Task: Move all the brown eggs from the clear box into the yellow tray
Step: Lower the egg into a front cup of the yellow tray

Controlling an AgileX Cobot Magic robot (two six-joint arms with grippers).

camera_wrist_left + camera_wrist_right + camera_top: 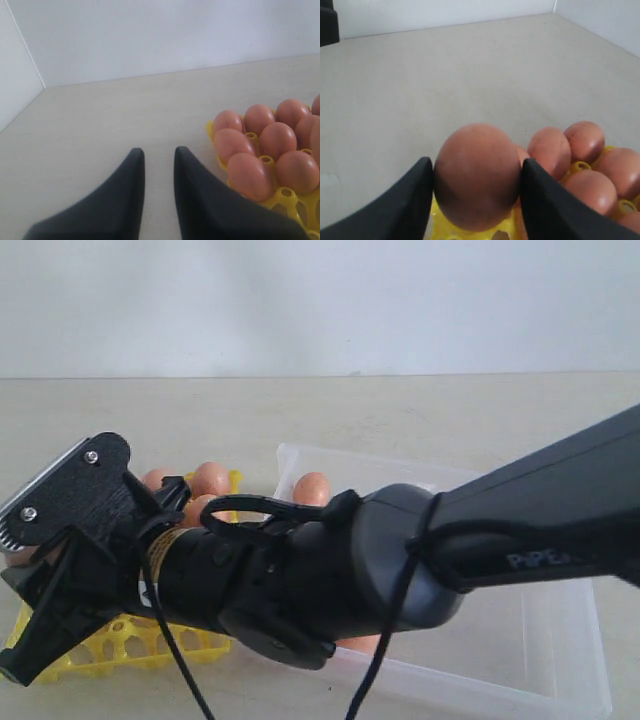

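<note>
Right gripper (477,167) clenched on egg (476,150) over tray (287,194). Lower straight into empty cell (120,638), 6 o'clock of seated eggs (277,140); release gently. Left gripper (159,155) empty, slightly parted.

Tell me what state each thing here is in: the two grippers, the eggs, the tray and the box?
Right gripper: shut on one brown egg, above the yellow tray.
Left gripper: slightly open, empty, beside the tray.
Held egg: whole, clamped between both fingers.
Yellow tray: partly filled, some cells empty.
Clear box: open-topped, at least one egg inside; much is hidden.
</note>
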